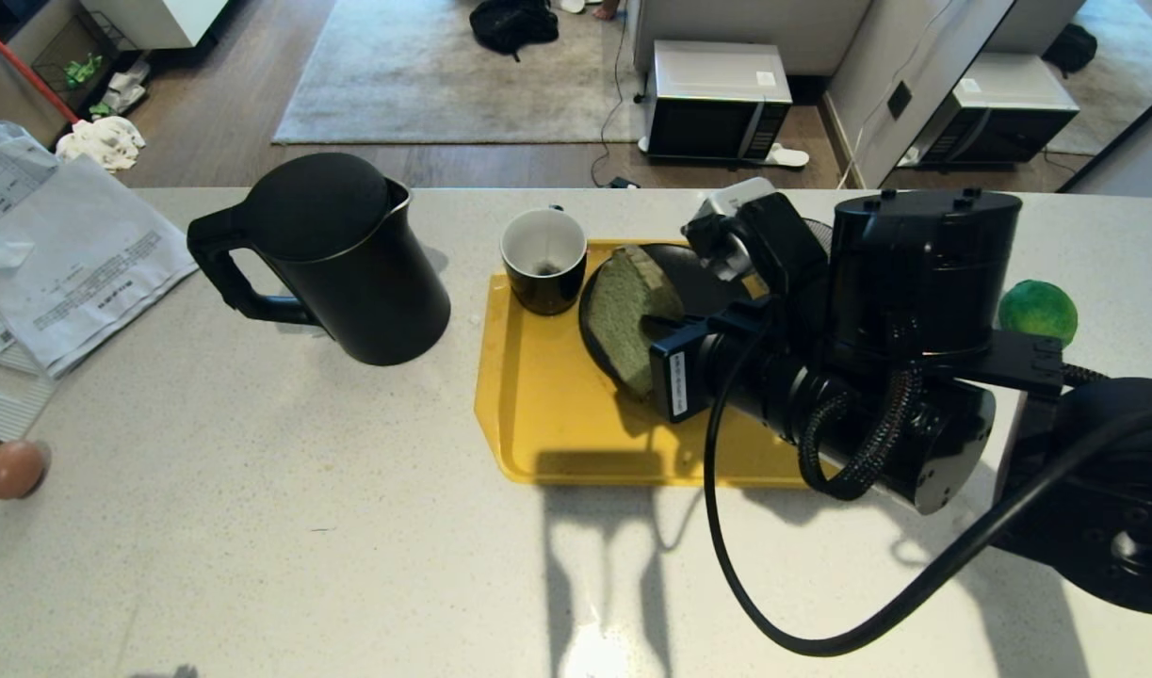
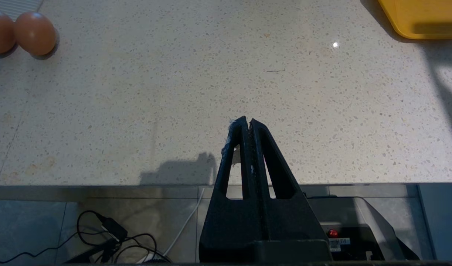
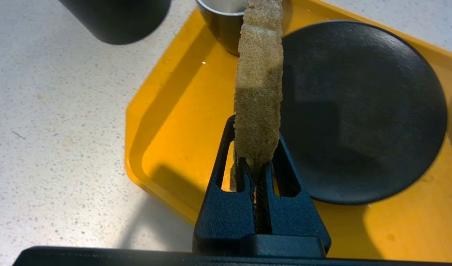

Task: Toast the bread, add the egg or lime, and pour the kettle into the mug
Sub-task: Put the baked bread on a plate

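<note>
Overhead, bread above black plate, tray.

Counter: kettle, tray, lime

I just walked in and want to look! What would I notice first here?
The right hand pinching a slice of green bread on edge above the black plate on the yellow tray. Next, the big black kettle left of the tray, beside the mug.
</note>
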You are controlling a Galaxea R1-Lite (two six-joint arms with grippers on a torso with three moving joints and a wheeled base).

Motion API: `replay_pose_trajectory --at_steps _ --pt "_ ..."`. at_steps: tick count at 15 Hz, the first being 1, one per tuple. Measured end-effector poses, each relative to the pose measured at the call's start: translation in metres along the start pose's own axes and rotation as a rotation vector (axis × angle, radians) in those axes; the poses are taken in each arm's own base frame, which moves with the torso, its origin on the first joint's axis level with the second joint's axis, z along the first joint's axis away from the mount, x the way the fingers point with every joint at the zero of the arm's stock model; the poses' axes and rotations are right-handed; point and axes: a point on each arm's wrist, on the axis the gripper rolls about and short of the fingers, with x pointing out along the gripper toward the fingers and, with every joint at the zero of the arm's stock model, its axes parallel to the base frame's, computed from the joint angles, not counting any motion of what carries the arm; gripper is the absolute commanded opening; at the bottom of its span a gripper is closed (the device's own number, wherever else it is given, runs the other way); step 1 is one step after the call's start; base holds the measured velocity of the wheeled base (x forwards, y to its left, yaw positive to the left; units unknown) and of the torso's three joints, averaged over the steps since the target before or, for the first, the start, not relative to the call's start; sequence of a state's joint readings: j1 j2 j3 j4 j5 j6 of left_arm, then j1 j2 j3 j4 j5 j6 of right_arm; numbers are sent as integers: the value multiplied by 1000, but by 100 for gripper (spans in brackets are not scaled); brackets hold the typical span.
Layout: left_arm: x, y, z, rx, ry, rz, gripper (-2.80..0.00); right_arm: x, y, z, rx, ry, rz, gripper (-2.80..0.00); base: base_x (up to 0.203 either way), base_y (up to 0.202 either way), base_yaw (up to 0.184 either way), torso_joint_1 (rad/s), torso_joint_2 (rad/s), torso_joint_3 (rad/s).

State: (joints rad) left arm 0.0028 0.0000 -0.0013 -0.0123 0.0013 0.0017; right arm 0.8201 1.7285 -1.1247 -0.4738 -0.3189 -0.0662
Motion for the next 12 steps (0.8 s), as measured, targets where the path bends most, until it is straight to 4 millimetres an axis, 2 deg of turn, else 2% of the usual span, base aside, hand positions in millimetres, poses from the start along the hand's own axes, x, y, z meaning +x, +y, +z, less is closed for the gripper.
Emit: replay_pose_trajectory --at_steps 8,12 --pt "0 0 0 0 0 0 -280 18 10 -19 34 62 -2 -280 0 0 0 0 0 0" --pt "0 0 0 0 0 0 -280 26 1 -28 31 93 -41 -280 0 0 0 0 0 0"
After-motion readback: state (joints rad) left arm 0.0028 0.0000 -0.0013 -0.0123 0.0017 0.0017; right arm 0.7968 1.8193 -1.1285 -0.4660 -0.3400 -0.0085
